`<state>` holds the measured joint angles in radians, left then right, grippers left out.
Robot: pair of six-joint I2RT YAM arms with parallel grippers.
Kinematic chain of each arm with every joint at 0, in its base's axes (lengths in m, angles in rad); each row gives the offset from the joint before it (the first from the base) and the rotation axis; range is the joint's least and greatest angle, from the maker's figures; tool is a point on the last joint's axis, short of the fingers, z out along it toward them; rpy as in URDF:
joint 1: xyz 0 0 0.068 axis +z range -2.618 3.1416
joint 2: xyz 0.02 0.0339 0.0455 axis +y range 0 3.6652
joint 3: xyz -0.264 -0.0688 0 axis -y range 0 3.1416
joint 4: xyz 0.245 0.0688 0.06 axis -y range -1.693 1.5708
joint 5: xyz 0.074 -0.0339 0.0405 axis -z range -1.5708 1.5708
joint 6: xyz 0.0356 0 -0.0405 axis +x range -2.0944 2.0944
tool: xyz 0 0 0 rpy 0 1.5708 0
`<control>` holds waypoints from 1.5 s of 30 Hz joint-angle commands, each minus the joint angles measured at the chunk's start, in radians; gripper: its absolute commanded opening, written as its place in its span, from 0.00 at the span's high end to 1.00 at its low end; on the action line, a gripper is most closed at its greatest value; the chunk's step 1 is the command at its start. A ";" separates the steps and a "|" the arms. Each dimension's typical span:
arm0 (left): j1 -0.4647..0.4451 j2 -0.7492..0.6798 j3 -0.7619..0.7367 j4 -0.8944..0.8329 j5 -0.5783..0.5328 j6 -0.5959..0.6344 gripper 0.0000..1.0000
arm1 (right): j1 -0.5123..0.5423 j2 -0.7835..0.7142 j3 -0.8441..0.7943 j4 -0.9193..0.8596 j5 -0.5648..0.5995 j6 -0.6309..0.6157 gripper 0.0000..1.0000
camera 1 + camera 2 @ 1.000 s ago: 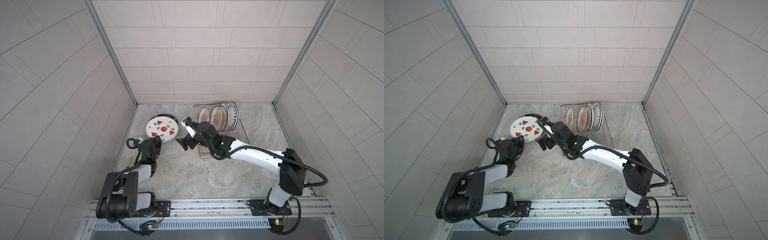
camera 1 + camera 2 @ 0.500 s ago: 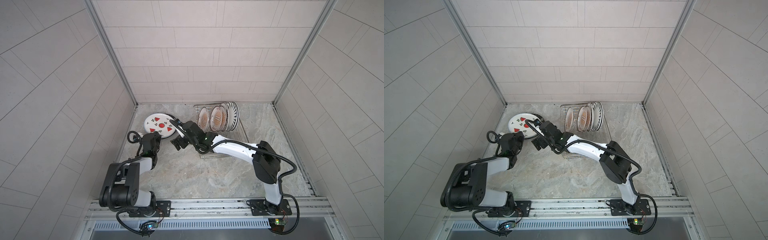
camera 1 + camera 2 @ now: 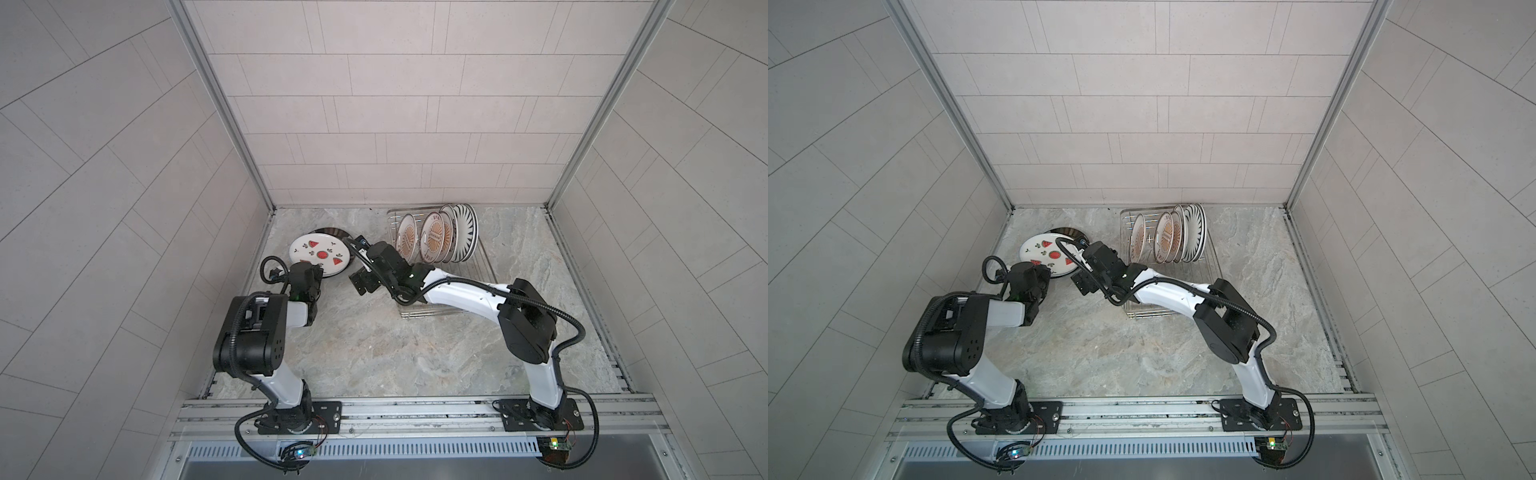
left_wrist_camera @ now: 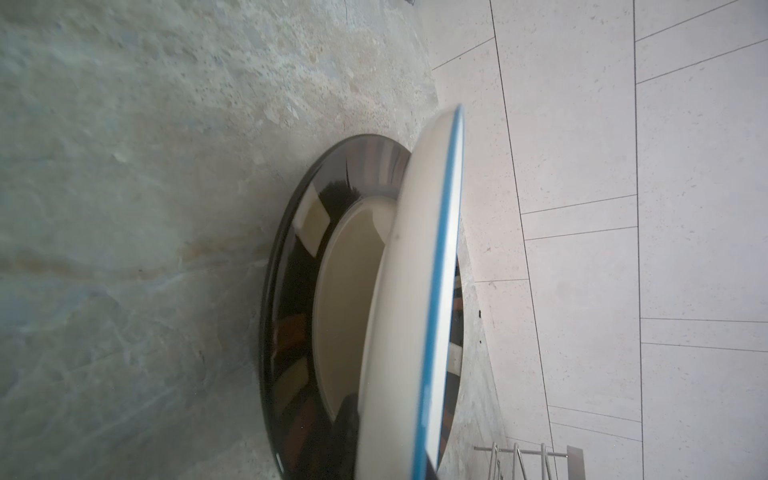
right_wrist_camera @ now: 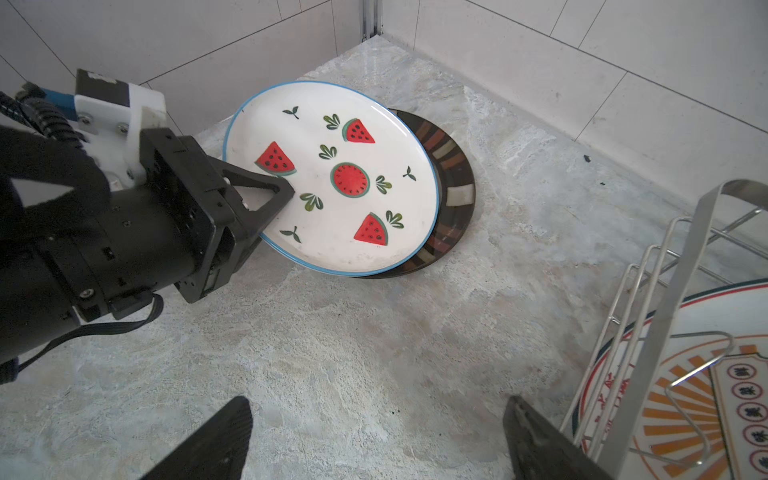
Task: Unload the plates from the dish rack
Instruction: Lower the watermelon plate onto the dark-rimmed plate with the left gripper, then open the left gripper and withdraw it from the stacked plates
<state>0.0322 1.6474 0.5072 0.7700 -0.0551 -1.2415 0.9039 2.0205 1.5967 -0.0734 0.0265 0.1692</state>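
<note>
Far left, watermelon plate point(image 5: 332, 178) tilted over dark-rimmed plate point(image 5: 454, 195), clamped in jaws of left gripper point(image 5: 275, 212), right gripper point(image 5: 377, 409) beside dish rack point(image 5: 681, 307), jaws wide, empty

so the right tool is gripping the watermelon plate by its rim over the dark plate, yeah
No. The left tool is the one gripping the watermelon plate by its rim over the dark plate. The right wrist view shows this.
</note>
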 commanded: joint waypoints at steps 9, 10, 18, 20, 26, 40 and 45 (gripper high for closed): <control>0.008 0.034 0.089 0.070 -0.001 -0.016 0.74 | 0.001 0.049 0.062 -0.023 0.016 -0.016 0.04; 0.009 0.032 0.092 0.049 -0.002 -0.011 0.72 | 0.000 0.049 0.062 -0.022 0.018 -0.016 0.04; 0.008 0.058 0.098 0.006 0.020 0.033 0.62 | 0.000 0.049 0.085 -0.052 0.013 -0.016 0.04; 0.008 0.060 0.100 -0.009 0.017 0.049 0.58 | -0.001 0.047 0.086 -0.057 0.020 -0.018 0.04; 0.007 0.049 0.129 -0.126 0.005 0.138 0.53 | 0.000 0.070 0.148 -0.140 0.049 -0.053 0.04; 0.015 0.052 0.120 -0.194 -0.004 0.177 0.49 | 0.002 0.084 0.198 -0.241 0.064 -0.100 0.04; 0.015 0.013 0.095 -0.203 -0.034 0.183 0.48 | 0.003 0.078 0.188 -0.244 0.080 -0.100 0.04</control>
<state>0.0414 1.6924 0.6231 0.5884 -0.0368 -1.0817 0.9039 2.0880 1.7756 -0.2962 0.0784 0.0856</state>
